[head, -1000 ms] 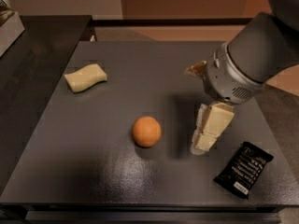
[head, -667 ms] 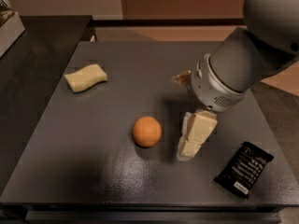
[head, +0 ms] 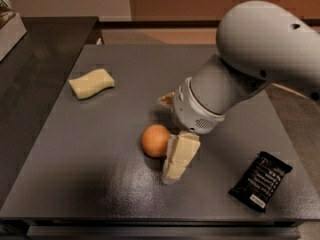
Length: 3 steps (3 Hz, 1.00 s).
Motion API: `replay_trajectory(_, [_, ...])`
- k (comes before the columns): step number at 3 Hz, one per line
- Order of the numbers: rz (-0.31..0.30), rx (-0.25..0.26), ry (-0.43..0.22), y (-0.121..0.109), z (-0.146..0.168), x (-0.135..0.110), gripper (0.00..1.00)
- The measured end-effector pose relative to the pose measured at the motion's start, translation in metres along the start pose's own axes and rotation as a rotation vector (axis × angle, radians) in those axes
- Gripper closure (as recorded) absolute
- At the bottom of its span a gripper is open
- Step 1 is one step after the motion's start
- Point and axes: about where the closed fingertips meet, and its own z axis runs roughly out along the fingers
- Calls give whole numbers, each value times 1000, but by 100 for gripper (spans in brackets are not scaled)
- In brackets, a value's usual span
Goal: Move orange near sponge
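Moved leftward, our gripper (head: 176, 166) now touches the orange (head: 155, 140), its jaws fully open, with the sponge (head: 91, 83) well apart.

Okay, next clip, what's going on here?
A one-armed robot has its end effector down at the dark table, right beside the orange, on the side facing the black wrapper. The orange rests on the table, not lifted. The sponge lies well apart, toward the far corner, so the orange is not yet near it.
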Motion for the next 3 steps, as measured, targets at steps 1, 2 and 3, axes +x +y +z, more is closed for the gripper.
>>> replay_trajectory(1, [-2, -7, -6, 0, 5, -2, 0])
replay_trajectory(2, [-4, -17, -7, -2, 15, -8, 17])
replay_trajectory(3, [-1, -17, -7, -6, 18, -9, 39])
